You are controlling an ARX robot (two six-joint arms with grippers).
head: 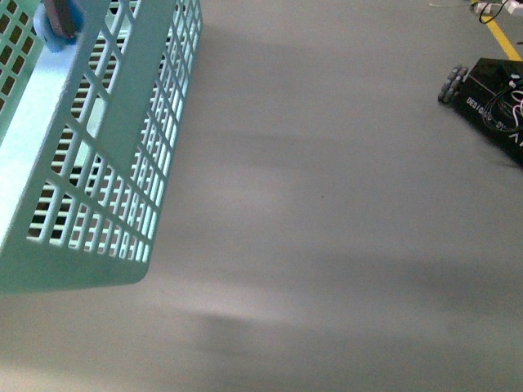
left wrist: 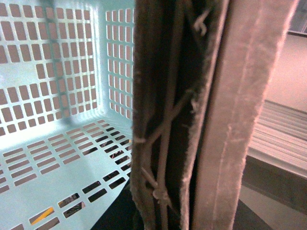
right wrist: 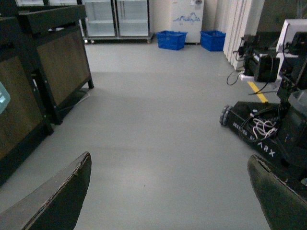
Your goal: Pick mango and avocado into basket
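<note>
The light teal basket (head: 98, 163) hangs tilted at the left of the front view, above the grey floor. In the left wrist view its slotted walls and floor (left wrist: 53, 143) show from inside, and the part in view holds no fruit. My left gripper (left wrist: 182, 201) is shut on the basket's brown handles (left wrist: 163, 96), bound with white ties, which fill the middle of that view. My right gripper (right wrist: 168, 201) is open and empty over bare floor, its dark fingers (right wrist: 62, 196) wide apart. The mango and the avocado are out of view.
Another wheeled robot base (right wrist: 268, 129) with cables stands on the floor to the right, also in the front view (head: 490, 98). Dark wooden stands (right wrist: 43, 67) line the left. Blue crates (right wrist: 172, 39) and fridges sit far back. A yellow floor line (head: 502, 37) runs at the right.
</note>
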